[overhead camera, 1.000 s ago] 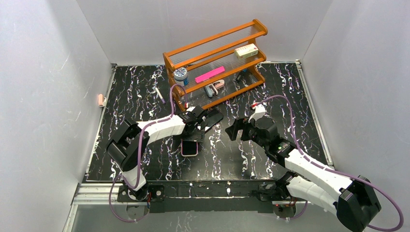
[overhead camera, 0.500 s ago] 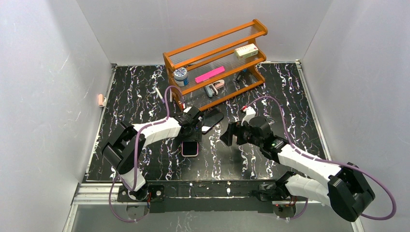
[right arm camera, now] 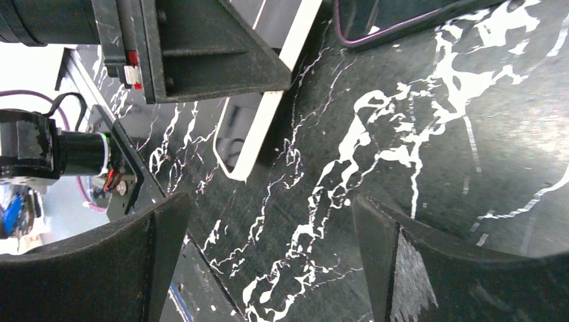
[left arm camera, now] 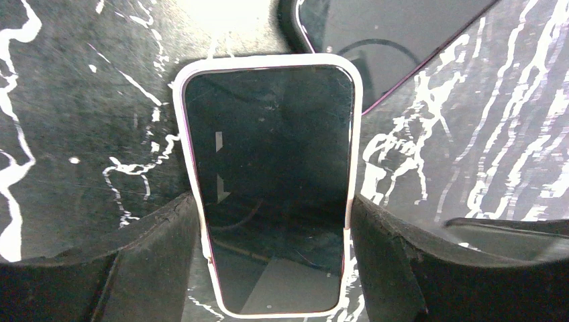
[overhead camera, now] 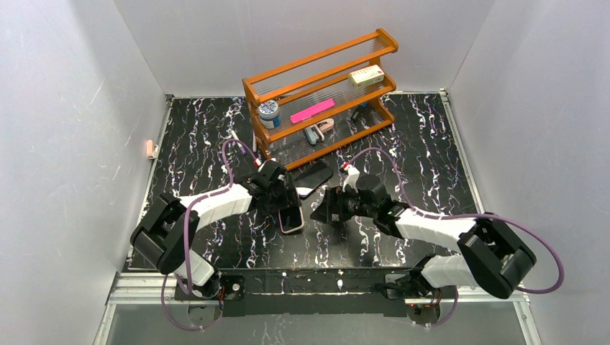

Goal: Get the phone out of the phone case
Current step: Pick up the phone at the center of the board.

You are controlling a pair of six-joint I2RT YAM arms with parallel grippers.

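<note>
The phone (left arm camera: 268, 181), dark-screened with a white rim, is held tilted just over the black marbled table. My left gripper (left arm camera: 275, 221) straddles it, both fingers pressed against its long sides. From above, the phone (overhead camera: 291, 218) pokes out below the left gripper (overhead camera: 283, 195). The dark case (overhead camera: 314, 176), purple-edged with a curved reflection on it, lies apart just beyond the phone and also shows at the top of the left wrist view as the case (left arm camera: 396, 33). My right gripper (overhead camera: 321, 208) hangs open and empty to the right of the phone, over bare table (right arm camera: 268, 221).
An orange wooden shelf rack (overhead camera: 320, 93) stands behind the case, holding a jar, a pink bar, a box and small items. A small pink object (overhead camera: 149, 149) sits on the left wall. White walls enclose the table on three sides.
</note>
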